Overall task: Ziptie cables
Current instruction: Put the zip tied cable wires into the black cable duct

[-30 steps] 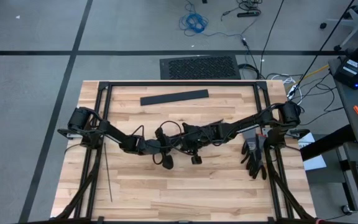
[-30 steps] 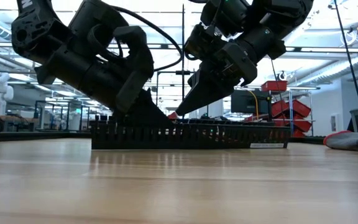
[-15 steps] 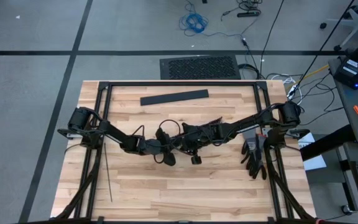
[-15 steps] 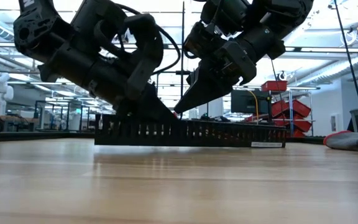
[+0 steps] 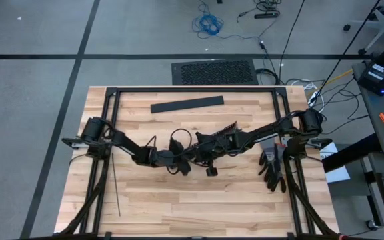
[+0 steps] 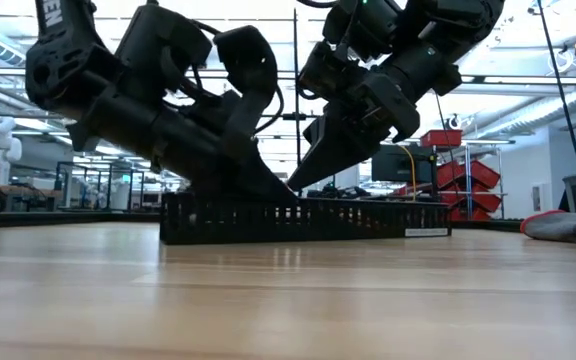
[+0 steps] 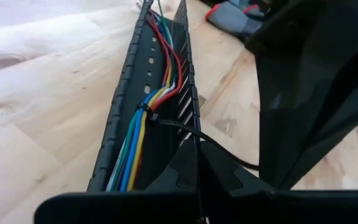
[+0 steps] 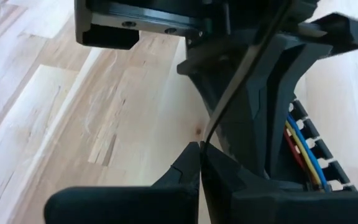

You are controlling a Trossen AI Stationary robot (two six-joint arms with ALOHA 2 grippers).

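Shifted since earlier: left gripper (image 5: 184,163) nearer table centre, pinching side wall of duct (image 6: 303,218). Right gripper (image 5: 197,152), 1 o'clock of it, clamps ziptie tail.

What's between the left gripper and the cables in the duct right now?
Nothing visible. The left gripper sits at the slotted duct, shut on its side wall, beside a ziptie already looped round the cables; only the open channel lies between.

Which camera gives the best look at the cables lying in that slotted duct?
The left wrist view: the cables run lengthwise inside the open duct, with a ziptie looped round them. The right wrist view shows only a few strands. In the low view the duct wall hides them; in the high view the arms cover them.
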